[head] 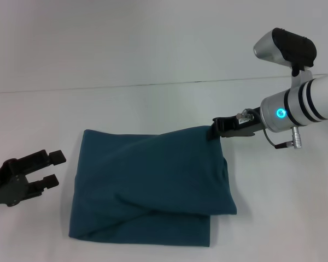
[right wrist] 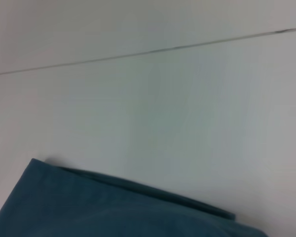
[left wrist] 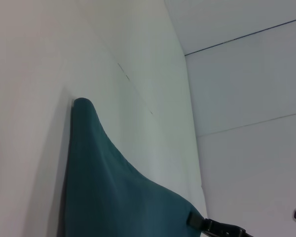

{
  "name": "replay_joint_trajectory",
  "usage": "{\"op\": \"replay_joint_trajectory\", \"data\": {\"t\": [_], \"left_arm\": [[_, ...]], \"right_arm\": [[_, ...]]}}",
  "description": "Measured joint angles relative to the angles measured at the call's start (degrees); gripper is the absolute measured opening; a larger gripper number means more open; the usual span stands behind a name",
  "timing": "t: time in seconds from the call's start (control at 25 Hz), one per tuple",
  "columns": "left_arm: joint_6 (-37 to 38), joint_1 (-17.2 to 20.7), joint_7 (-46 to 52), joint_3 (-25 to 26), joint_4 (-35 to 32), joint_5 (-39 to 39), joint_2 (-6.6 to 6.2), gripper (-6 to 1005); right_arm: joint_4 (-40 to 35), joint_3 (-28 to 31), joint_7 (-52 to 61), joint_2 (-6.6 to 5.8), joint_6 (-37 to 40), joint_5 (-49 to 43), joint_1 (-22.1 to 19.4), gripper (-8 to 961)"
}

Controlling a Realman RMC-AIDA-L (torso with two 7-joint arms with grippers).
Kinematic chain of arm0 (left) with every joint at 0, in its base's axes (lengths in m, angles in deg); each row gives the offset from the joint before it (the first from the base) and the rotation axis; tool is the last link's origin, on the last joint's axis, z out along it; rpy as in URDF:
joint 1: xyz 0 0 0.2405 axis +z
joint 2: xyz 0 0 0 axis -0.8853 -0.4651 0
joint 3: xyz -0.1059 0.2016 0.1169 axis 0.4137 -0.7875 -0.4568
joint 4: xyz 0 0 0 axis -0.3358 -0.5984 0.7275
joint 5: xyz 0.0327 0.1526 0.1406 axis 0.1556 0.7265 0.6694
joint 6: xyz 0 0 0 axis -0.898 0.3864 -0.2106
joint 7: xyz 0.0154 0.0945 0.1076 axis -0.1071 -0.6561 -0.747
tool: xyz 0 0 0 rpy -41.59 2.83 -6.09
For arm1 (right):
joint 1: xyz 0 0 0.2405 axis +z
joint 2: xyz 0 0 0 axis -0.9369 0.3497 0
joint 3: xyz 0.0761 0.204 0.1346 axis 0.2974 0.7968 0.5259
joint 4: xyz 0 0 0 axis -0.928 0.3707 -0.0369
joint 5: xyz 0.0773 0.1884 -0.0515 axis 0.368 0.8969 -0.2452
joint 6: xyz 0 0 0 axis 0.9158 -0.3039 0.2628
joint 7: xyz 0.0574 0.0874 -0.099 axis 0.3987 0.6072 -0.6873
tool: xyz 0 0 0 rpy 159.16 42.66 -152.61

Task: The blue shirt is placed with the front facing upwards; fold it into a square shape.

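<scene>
Left pincer (head: 53,168) sits low off the shirt's left edge, fingers parted, holding nothing; we judge it has stepped aside. Shirt (head: 147,188) lies mid-surface (head: 153,49), already folded into a rough, puffy rectangle, plain teal, no print showing. Right pincer (head: 214,131) is clamped on the far right corner, lifting it, likely to square that edge.

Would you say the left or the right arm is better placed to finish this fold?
The right, probably. Its tool already pinches the far corner of the blue shirt, while the left tool sits open beside the shirt, holding nothing.
</scene>
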Motion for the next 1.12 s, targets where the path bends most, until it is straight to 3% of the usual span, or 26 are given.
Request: {"op": "replay_joint_trajectory", "data": {"t": [0.24, 0.56, 0.68, 0.76, 1.0, 1.12], "left_arm": [[0.0, 0.05, -0.17, 0.0, 0.19, -0.06, 0.0, 807], [0.0, 0.07, -0.2, 0.0, 0.17, -0.09, 0.0, 799], [0.22, -0.11, -0.28, -0.12, -0.07, 0.05, -0.06, 796], [0.58, -0.26, -0.74, -0.44, -0.33, 0.35, -0.13, 794], [1.45, -0.91, -2.2, -1.27, -1.0, 1.29, -0.53, 788], [1.9, -1.43, -2.21, -1.39, -1.2, 3.23, -0.8, 785]], "right_arm": [[-0.19, -0.06, -0.03, -0.15, -1.61, -0.4, 0.0, 56], [-0.69, 0.28, 0.52, -3.23, -0.49, -0.51, 0.29, 201], [-0.98, 1.56, -0.06, -5.24, 4.52, 0.83, -0.16, 256], [-1.69, 2.76, -2.0, -6.39, 10.14, 2.97, -0.88, 499], [-7.53, 4.94, -7.04, -7.46, 27.94, 11.04, -5.04, 669], [-8.0, 5.25, -6.83, -7.72, 32.82, 11.51, -6.04, 661]]}}
